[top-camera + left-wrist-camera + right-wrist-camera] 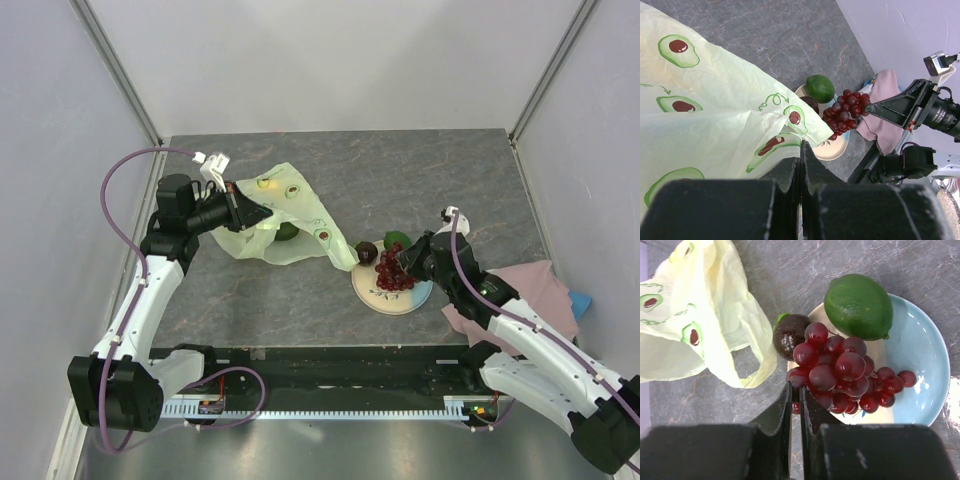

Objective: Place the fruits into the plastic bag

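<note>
- Right wrist: my right gripper (795,392) pinches the grape bunch (840,372) at the plate (920,355) edge
- My left gripper (801,155) clamps the plastic bag (715,130) nearby
- Lift gently toward its mouth

Top camera looks down from behind; 2 close wrist cameras face inward, sharing the grape bunch (840,372).

open: far table (420,170) | blocked: plastic bag (300,225) mid-left, plate (390,303) with grape bunch (390,272) (just beside bag) centre
</note>
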Robot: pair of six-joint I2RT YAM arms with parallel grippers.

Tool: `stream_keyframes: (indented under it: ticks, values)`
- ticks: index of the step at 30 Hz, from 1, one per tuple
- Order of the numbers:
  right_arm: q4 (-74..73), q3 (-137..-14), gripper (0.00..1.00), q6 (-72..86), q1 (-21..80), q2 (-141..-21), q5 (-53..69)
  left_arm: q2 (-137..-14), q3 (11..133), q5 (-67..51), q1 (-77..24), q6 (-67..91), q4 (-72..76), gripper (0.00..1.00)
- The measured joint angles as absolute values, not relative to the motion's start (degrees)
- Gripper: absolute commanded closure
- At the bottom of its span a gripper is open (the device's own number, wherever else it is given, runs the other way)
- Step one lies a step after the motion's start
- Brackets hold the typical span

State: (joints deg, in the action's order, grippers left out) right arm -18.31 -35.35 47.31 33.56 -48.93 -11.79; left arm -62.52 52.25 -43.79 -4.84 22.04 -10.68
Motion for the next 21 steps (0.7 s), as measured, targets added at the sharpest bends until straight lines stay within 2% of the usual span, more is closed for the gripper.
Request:
stream_keyframes:
  ticks: [7, 12, 17, 21]
  values:
    - [-19.14, -36.45, 1.0, 44.47, 33.58, -44.23, -8.71, -62.5, 52.25, -43.77, -4.84, 22.04, -10.68, 0.98]
    - [-16.82, -40.53, 1.0, 37.06, 33.5, -42.54, -1.5, -62.46, 52.25, -43.68, -4.84, 22.04, -10.68, 0.98]
    - [-10.68, -46.72, 1.0, 31.38, 34.85, -47.37, 10.57, -62.39, 52.25, -43.64, -4.84, 22.04, -10.68, 0.98]
    - [-5.96, -51.51, 1.0, 26.94, 42.19, -53.43, 15.84, -62.17, 52.25, -43.59, -4.84, 22.02, -10.68, 0.99]
